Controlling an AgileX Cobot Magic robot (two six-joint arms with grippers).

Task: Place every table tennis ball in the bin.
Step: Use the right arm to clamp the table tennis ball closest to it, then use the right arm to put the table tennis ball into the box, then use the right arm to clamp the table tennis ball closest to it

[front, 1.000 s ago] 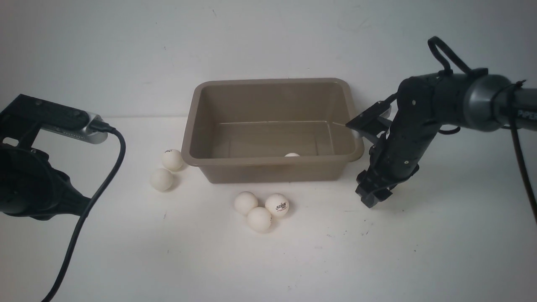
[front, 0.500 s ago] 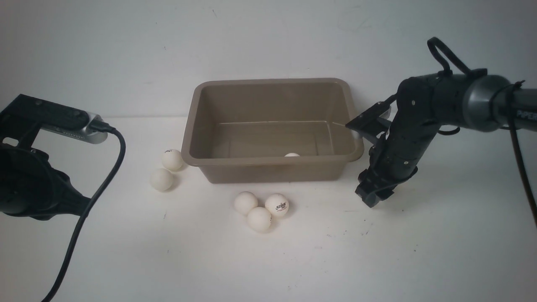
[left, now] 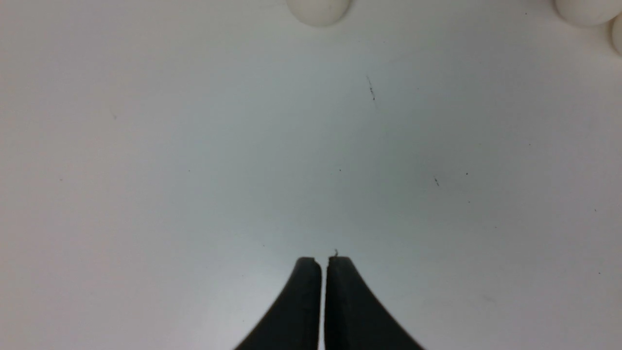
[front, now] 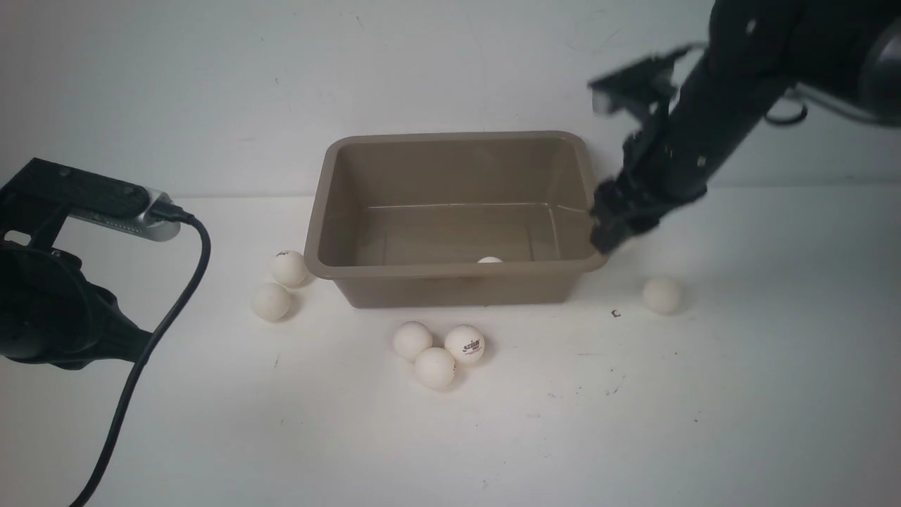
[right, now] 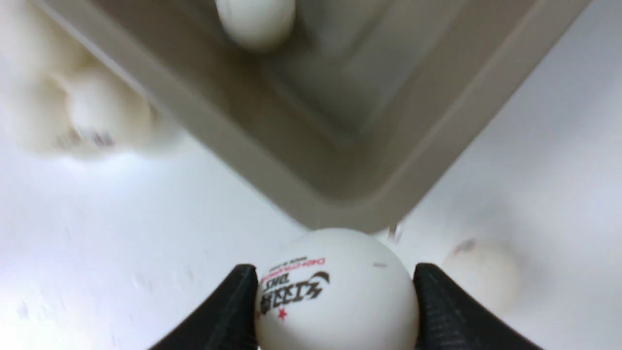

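Observation:
The taupe bin stands mid-table with one table tennis ball inside, by its front wall. My right gripper hangs above the bin's front right corner. In the right wrist view the right gripper is shut on a logo-printed ball just outside the bin's corner. Loose balls lie on the table: two left of the bin, three in front, one at the right. My left gripper is shut and empty over bare table.
The left arm and its cable sit at the table's left edge. A white wall rises right behind the bin. Three balls show at the edge of the left wrist view.
The right arm has risen from the table beside the bin and swung up toward its front right corner with a ball in its grip. The ball at the right is now uncovered.

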